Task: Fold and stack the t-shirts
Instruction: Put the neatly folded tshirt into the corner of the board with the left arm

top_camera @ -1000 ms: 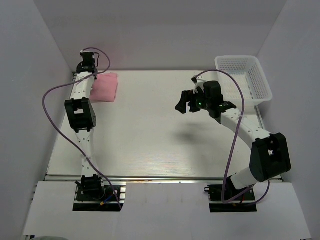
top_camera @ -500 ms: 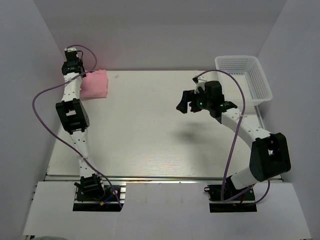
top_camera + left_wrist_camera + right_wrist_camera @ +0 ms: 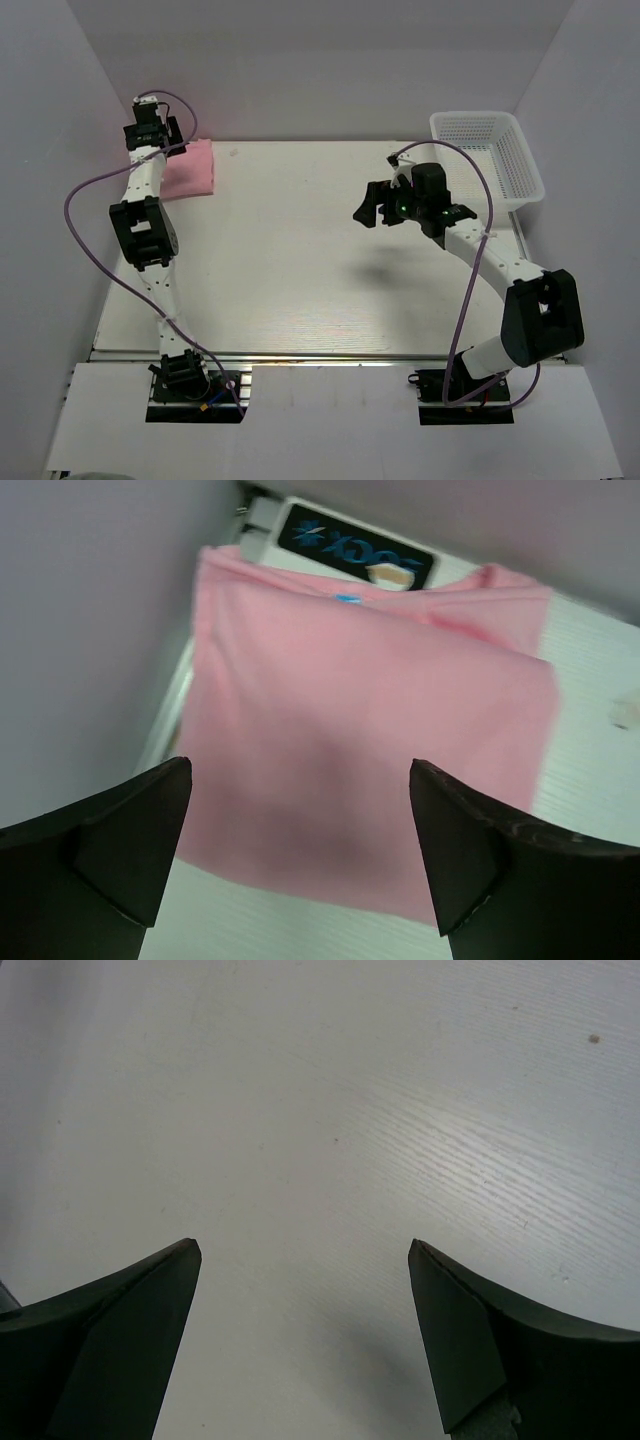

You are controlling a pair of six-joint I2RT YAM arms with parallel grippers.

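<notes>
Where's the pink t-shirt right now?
Top view: the pink t-shirt lies folded at the far-left corner of the table, beneath the open left gripper.

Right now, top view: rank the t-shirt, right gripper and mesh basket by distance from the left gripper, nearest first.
1. t-shirt: far-left corner, right below the open left gripper.
2. right gripper: open, above the table right of centre.
3. mesh basket: far-right corner.

The t-shirt [image 3: 193, 170] is plain light pink with a small blue tag [image 3: 347, 598]. The mesh basket [image 3: 520, 162] is white, the table [image 3: 290, 270] white with fine grain, the cables [image 3: 66, 214] purple
</notes>
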